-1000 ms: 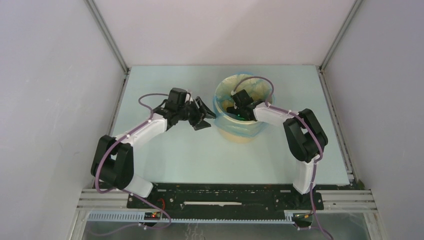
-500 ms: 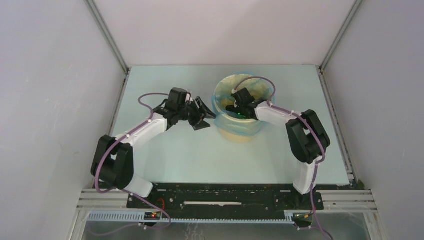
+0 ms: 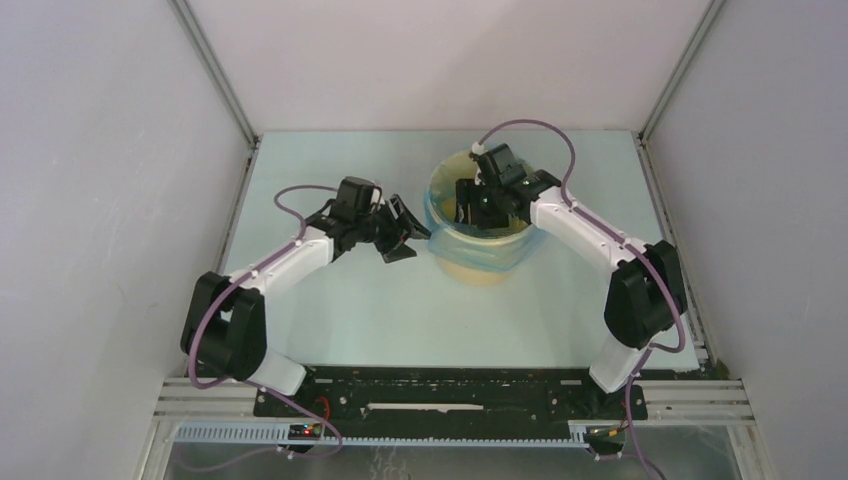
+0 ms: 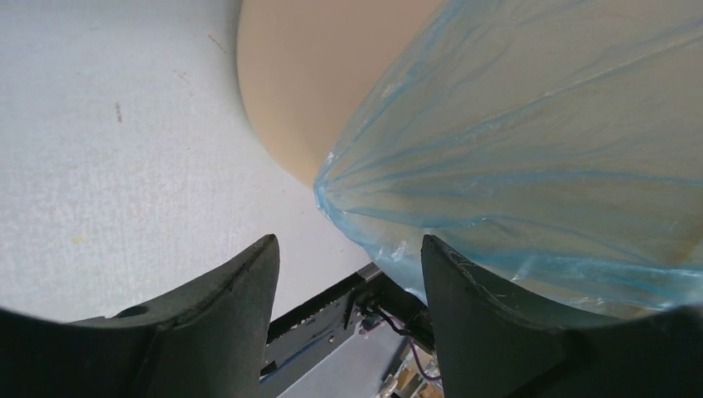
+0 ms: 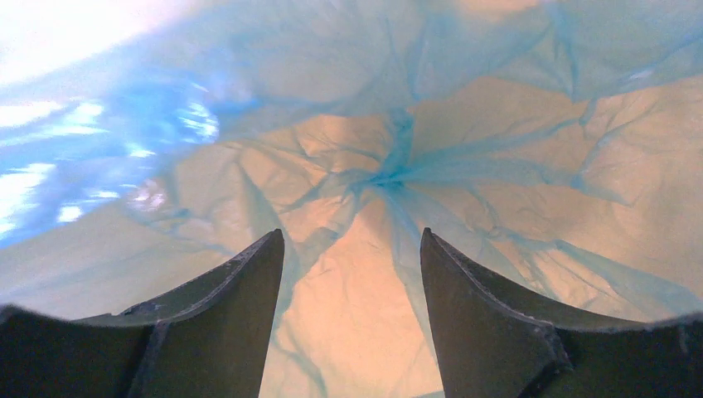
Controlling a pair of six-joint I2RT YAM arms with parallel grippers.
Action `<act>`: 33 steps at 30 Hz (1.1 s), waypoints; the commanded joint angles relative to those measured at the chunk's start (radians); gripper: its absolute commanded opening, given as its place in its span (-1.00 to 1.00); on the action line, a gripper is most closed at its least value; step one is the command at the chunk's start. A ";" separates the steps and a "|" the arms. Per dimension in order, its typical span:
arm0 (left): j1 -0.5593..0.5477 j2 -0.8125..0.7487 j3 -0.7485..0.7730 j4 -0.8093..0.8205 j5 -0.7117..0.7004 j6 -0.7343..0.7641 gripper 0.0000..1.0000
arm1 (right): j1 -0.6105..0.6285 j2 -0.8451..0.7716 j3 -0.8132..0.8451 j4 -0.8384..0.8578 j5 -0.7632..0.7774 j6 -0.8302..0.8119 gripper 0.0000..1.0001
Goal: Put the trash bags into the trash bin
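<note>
Now the blue bag (image 3: 447, 238) lines the yellow bin (image 3: 482, 271) on the table (image 3: 400, 315), its edge folded over the rim. The left gripper (image 3: 405, 229) is just beside the bin, its jaws open and empty. The right gripper (image 5: 351, 242) is inside the bin, also with jaws open and empty.

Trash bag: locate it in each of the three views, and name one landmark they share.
Top external: the trash bag lines the trash bin, just right of centre, with its film folded over the rim.
Left wrist: the trash bag fills the right half, draped down the bin's outer wall.
Right wrist: the trash bag fills the whole picture, wrinkled and gathered at the middle.
Shared landmark: the pale yellow bin, bare or showing through the film.
</note>
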 commanded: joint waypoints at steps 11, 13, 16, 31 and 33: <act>0.019 -0.341 -0.010 -0.273 -0.251 0.176 0.74 | 0.000 -0.223 0.381 -0.309 0.092 -0.028 0.57; 0.024 -0.436 0.027 -0.341 -0.308 0.192 0.84 | 0.001 -0.292 0.423 -0.338 0.097 -0.035 0.64; 0.033 -0.535 0.202 -0.485 -0.420 0.274 0.97 | -0.002 -0.400 0.504 -0.387 0.102 -0.044 0.71; 0.042 -0.493 1.243 -0.785 -0.714 0.546 1.00 | 0.009 -0.667 0.852 -0.410 0.300 -0.028 1.00; 0.042 -0.520 1.248 -0.753 -0.747 0.560 1.00 | 0.009 -0.654 0.883 -0.421 0.300 -0.022 1.00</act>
